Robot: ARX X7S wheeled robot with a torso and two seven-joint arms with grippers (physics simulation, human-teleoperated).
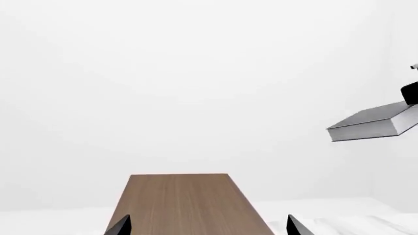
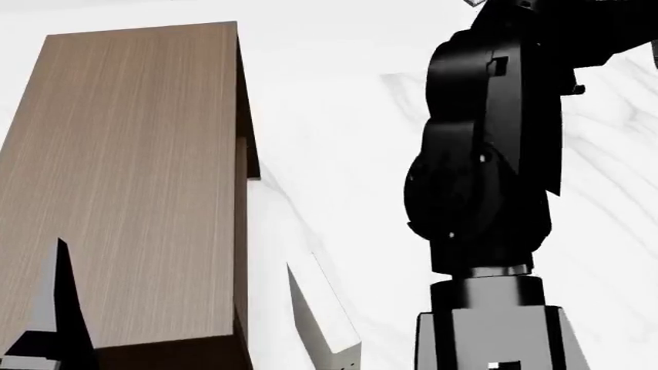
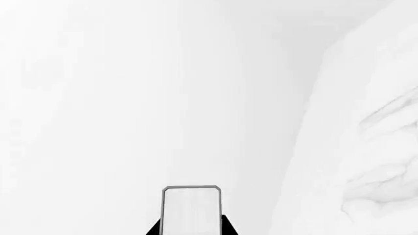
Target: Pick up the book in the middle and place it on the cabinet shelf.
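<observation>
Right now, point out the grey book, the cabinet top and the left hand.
grey book (image 1: 365, 123): left wrist view, on its dark cover.
cabinet top (image 2: 123, 169): head view, middle of the wood-grain top face.
left hand (image 1: 205, 227): left wrist view, midway between its two dark fingertips.

An off-white book (image 2: 327, 327) with a couple of tiny dots near one edge is seen low in the head view, propped at a tilt on the white marbled surface (image 2: 617, 193). The bench's edges can't really be made out.
</observation>
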